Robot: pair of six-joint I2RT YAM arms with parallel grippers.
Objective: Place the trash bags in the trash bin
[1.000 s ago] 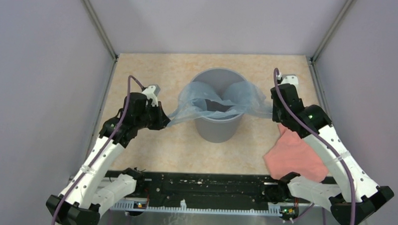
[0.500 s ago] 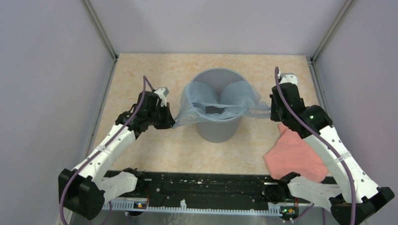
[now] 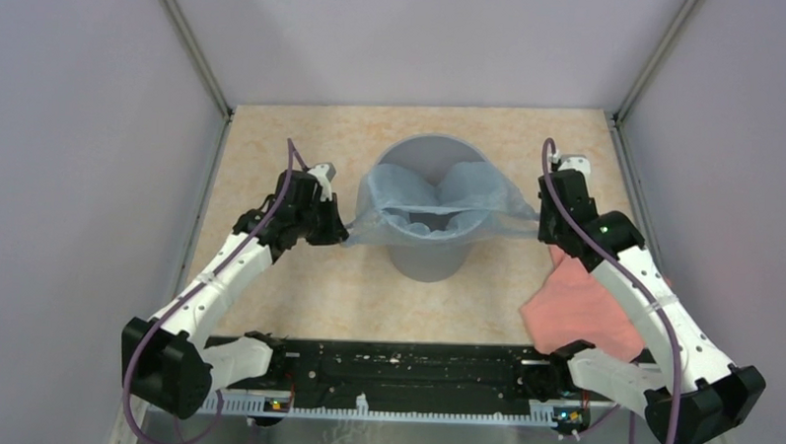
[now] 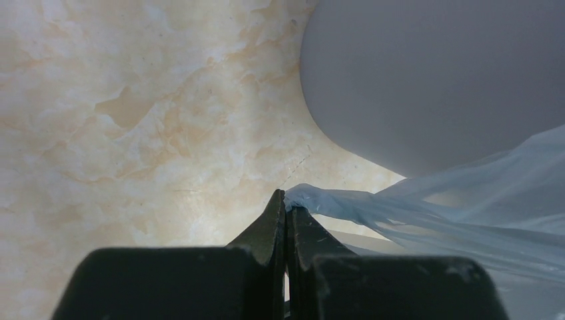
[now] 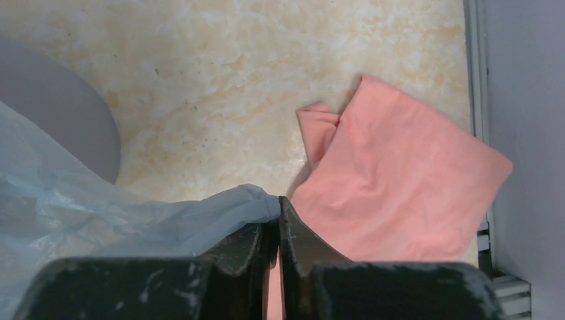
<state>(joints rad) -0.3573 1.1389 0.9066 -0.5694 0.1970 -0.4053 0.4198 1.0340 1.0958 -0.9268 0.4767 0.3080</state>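
In the top view, the trash bin (image 3: 429, 263) stands upright near the middle of the desk (image 3: 307, 298). The trash bag (image 3: 425, 189) is spread over its mouth and sags inside, with one corner pulled out to each side. The left tool (image 3: 341, 235) is closed on the left corner, just beside the bin. The right tool (image 3: 539, 222) is closed on the right corner. A pink cloth (image 3: 578, 307) lies on the desk, partly under the right arm.

In the left wrist view, the left tool (image 4: 286, 207) pinches a bunched end of the bag (image 4: 426, 213), which runs to the right. The grey bin wall (image 4: 426, 80) fills the upper right.

In the right wrist view, the right tool (image 5: 278, 213) holds a twisted end of the bag (image 5: 100, 213), which stretches to the left, past the bin (image 5: 53, 113). The cloth (image 5: 400, 180) lies flat on the desk, on the right side.
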